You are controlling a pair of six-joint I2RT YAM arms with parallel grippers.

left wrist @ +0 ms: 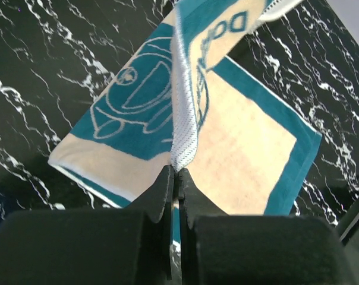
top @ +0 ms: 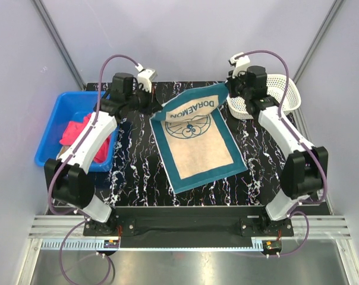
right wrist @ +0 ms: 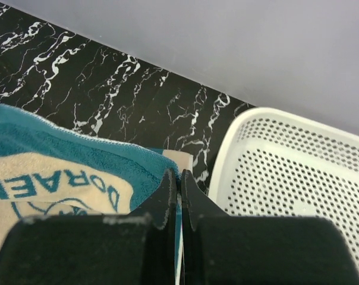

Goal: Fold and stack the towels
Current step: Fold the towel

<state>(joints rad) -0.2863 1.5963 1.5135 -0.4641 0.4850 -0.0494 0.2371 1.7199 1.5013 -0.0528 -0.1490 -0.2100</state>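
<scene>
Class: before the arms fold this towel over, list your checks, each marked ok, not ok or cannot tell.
1. Left end effector shut on a far corner of the teal cloth towel with beige centre: ok.
2. Right end effector shut on the other far corner: ok.
3. Towel's near edge flat on the black marbled table: ok.
4. Towel square to table: not ok, skewed.
5. White perforated plastic basket clear of towel: ok.

The left arm (top: 90,139) and right arm (top: 282,127) reach toward the upper middle of the frame, elbows bowed outward. The left end effector (top: 156,111) and right end effector (top: 228,89) are both pinched closed.
</scene>
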